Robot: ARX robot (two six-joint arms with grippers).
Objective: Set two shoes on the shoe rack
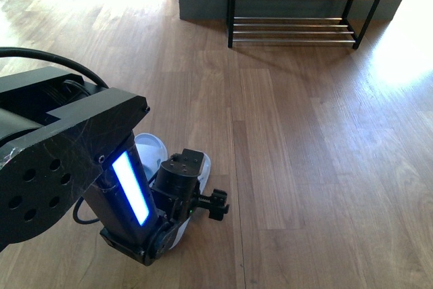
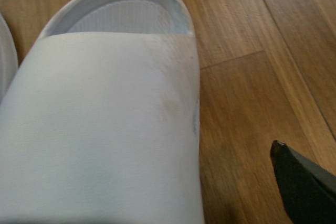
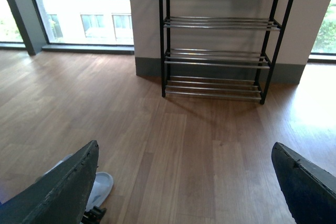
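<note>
**0 of 2 confirmed on rack**

Slide sandal on floor, directly under left gripper. Only 1 finger visible beside it, but the gripper is wide open. Right gripper spread, empty. Shoe rack well ahead of it: 3 lower tiers bare, top cropped. Lift and placement both left.

Left arm low, right tool — spread

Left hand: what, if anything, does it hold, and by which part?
Nothing yet. The left hand hangs over the sandal; its one visible finger stands clear of the strap.
</note>
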